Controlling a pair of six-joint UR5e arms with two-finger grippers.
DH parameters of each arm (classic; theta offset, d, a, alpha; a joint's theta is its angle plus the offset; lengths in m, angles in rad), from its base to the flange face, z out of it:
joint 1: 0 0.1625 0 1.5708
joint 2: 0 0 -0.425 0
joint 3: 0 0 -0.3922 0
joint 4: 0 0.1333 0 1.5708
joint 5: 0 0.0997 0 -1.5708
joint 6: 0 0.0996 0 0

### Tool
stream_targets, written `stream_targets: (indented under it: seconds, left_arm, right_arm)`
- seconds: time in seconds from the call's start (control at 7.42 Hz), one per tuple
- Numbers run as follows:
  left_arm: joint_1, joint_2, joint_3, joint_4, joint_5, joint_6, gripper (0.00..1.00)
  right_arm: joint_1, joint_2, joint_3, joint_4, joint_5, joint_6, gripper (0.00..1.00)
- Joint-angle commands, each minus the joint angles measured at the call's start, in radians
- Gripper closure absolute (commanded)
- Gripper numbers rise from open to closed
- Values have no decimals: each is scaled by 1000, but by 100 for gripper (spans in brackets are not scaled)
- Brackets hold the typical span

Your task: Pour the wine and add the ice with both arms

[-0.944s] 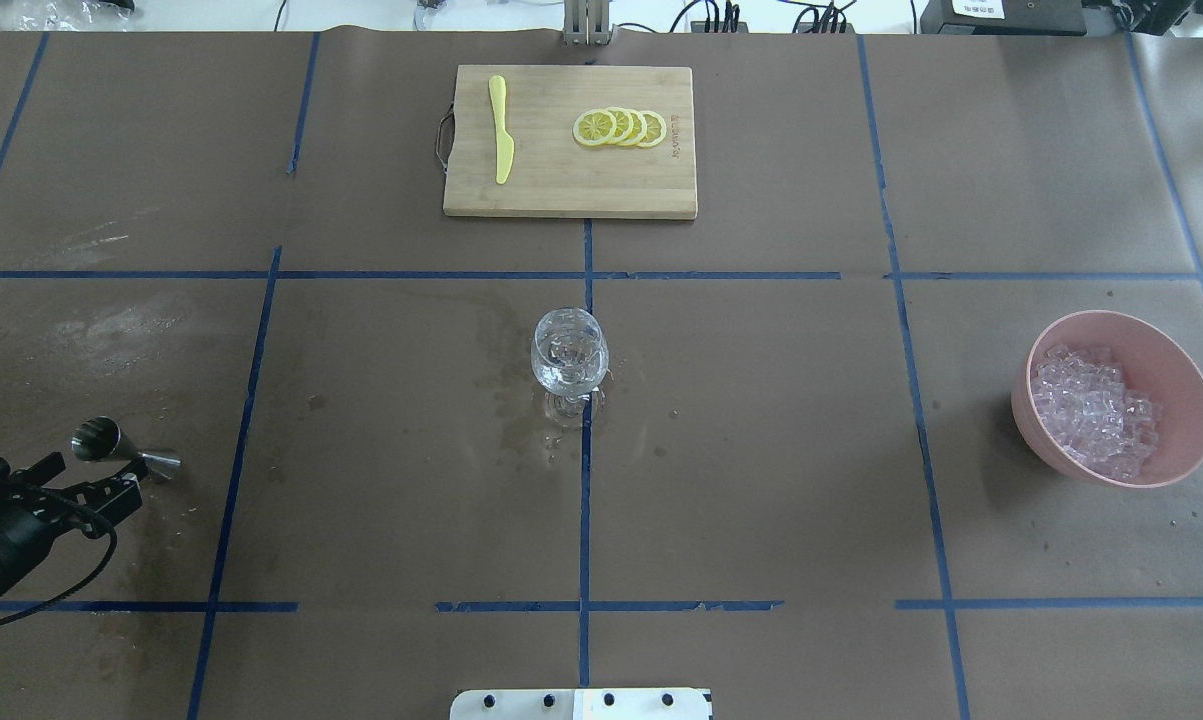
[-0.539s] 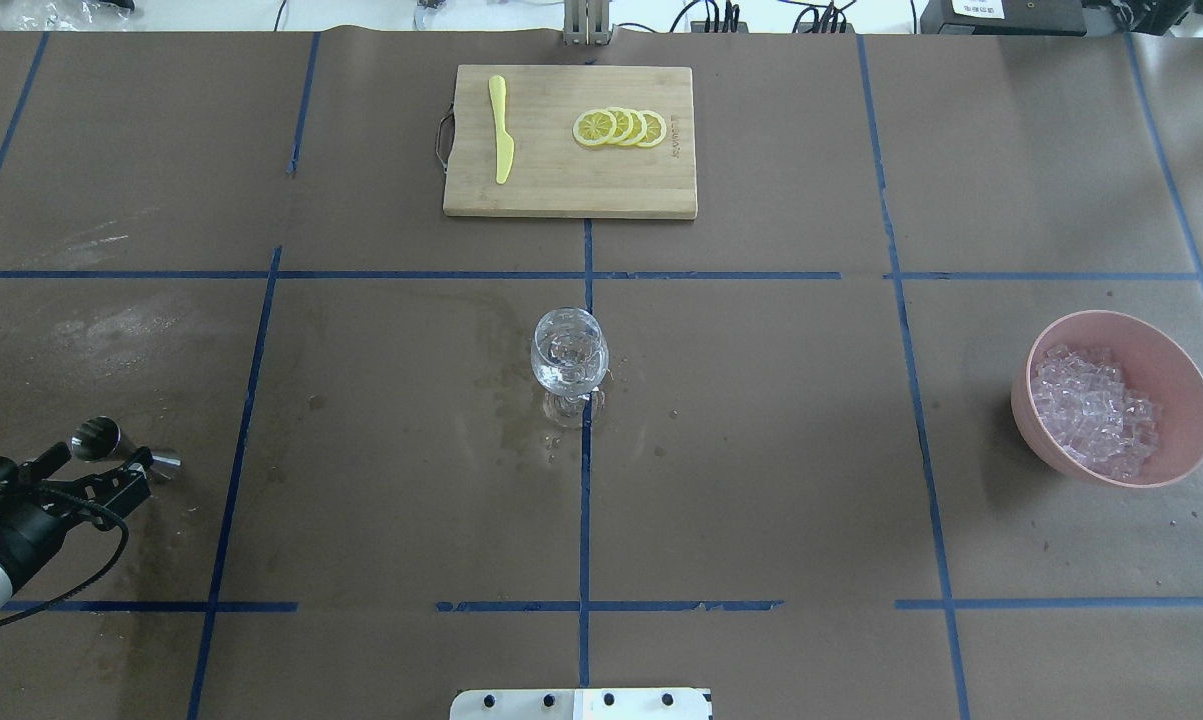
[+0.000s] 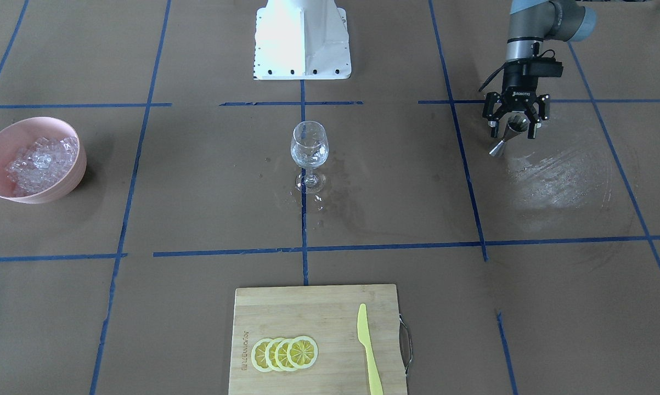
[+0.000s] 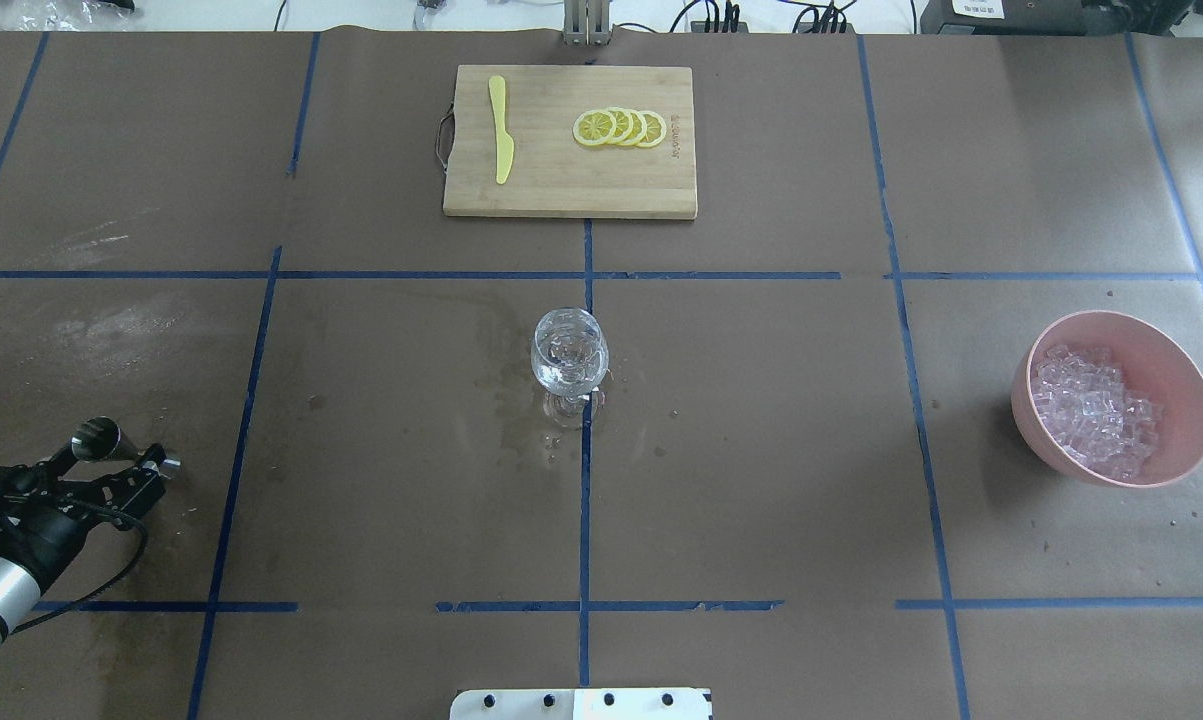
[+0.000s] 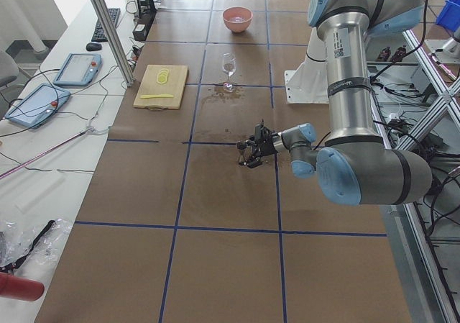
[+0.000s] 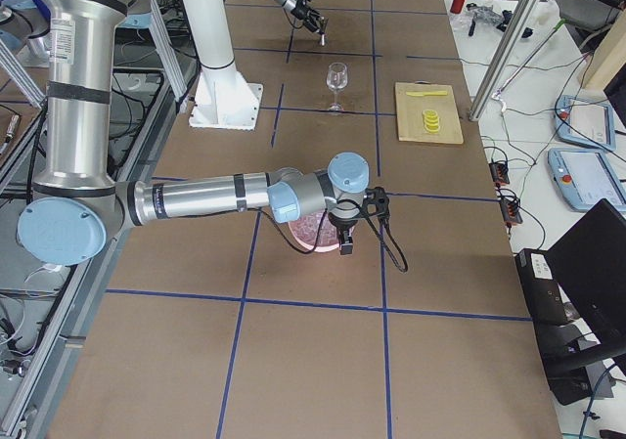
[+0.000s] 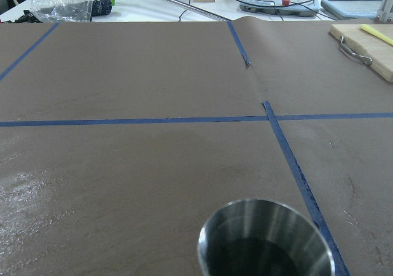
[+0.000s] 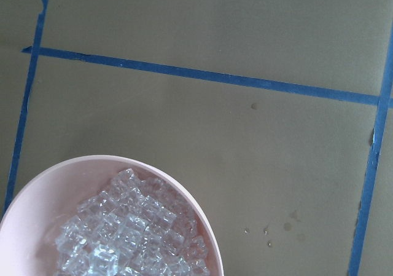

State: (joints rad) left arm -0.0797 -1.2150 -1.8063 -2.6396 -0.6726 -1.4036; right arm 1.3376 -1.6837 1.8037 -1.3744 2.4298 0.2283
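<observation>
Many glassy ice cubes, round bowl

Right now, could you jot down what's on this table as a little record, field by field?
Glass: wine glass upright at centre, a few clear ice cubes inside.
Ice: heaped in pink bowl, robot's right side.
Left hand: around a metal jigger; grip unclear.
Right hand: by the bowl; open.
Board: cutting board with lemon slices, yellow knife.
</observation>
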Motion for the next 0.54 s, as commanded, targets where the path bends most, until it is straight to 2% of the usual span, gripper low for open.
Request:
stream_targets:
  seconds: [0.0, 0.4]
  left_arm:
    - [23, -12, 28, 0, 51, -12, 2]
    - [29, -18, 30, 0, 53, -12, 29]
  right_arm:
    - [0, -1, 0, 0, 0, 0, 0]
    - [0, -1, 0, 0, 0, 0, 0]
